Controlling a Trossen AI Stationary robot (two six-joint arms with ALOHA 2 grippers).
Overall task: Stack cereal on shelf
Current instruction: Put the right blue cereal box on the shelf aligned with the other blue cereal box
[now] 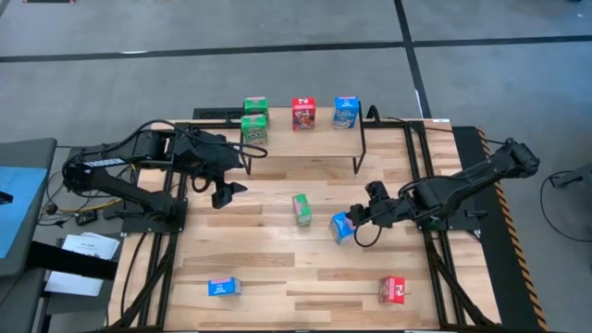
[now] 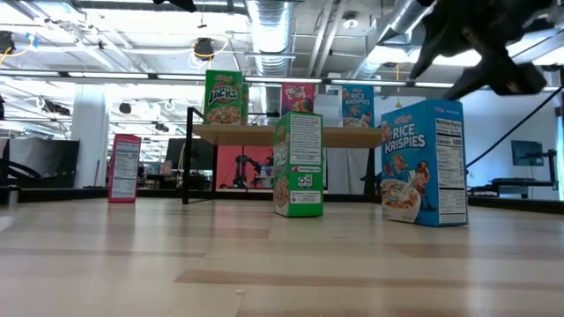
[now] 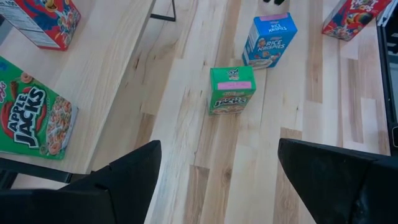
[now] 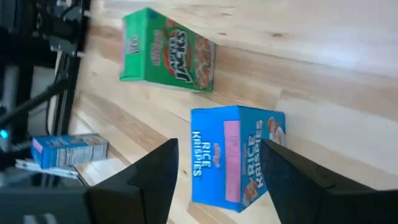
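While both end effectors (image 1: 225, 194) (image 1: 359, 215) gape wide, shelf (image 1: 314, 141) has 4 boxes, table (image 1: 277, 268) 4.

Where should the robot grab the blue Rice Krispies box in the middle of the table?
Probably from above, by its broad front and back. The blue Rice Krispies box stands upright on the table, apart from the green box, and the right gripper hovers over its top with open jaws straddling it.
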